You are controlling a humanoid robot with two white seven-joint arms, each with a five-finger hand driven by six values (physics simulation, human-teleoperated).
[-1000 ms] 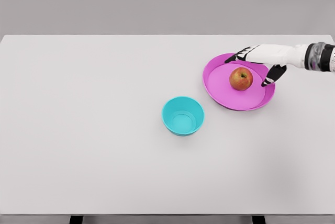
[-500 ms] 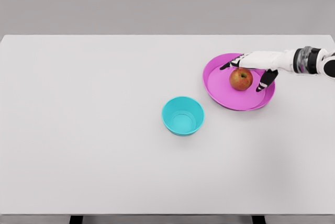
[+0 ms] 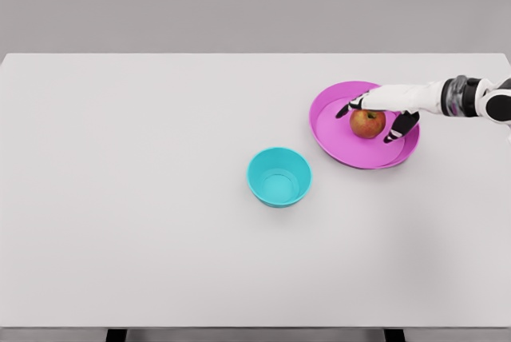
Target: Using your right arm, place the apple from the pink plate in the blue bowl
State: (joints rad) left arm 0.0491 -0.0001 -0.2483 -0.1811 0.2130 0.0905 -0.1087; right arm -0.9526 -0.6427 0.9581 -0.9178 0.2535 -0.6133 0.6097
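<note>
The right robot hand (image 3: 382,110), fingers spread around the apple (image 3: 367,123), could nudge it rolling across the pink plate (image 3: 335,130).

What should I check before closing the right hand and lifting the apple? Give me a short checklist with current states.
1. Apple sits on the pink plate: ok.
2. Right hand over the apple, fingers either side: ok.
3. Fingers firmly closed on the apple: not yet, still open.
4. Blue bowl upright and empty: ok.
5. Table between plate and bowl free of obstacles: ok.
6. Left arm clear of the path: ok, not in view.
</note>
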